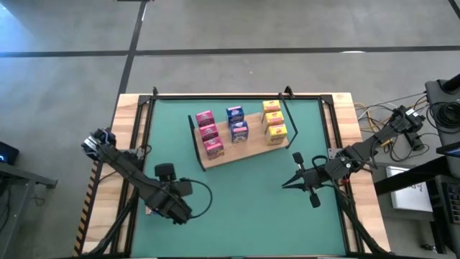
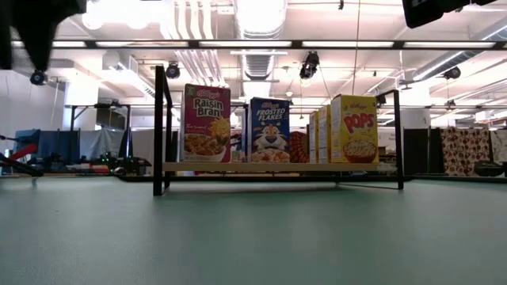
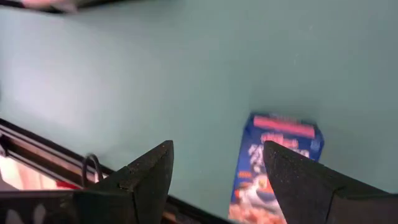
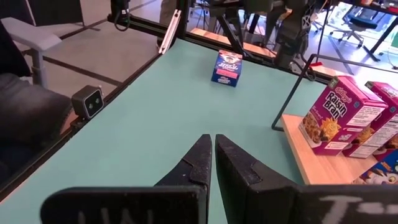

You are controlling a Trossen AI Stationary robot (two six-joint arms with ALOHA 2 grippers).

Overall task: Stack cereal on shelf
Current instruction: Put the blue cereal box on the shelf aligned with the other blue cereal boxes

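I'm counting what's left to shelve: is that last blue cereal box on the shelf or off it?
Off. The blue cereal box sits on the green mat beneath the open left gripper, apart from the shelf.

Three pink boxes (image 1: 208, 132), three blue boxes (image 1: 236, 124), three yellow boxes (image 1: 273, 120)

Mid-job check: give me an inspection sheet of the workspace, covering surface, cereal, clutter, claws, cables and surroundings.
Surface: green mat on a wooden table, nothing spilled.
Job's things: the shelf holds eight upright boxes in three rows: pink boxes, three; blue boxes, two; yellow boxes, three. A stray blue box sits on the mat, off the shelf.
Clutter: nothing seen.
Claws: left claw open, just short of the stray blue box; right claw shut, above bare mat beside the shelf.
Cables: cable loop at the left arm; cable bundle past the table's right edge.
Surroundings: concrete floor; equipment at right.
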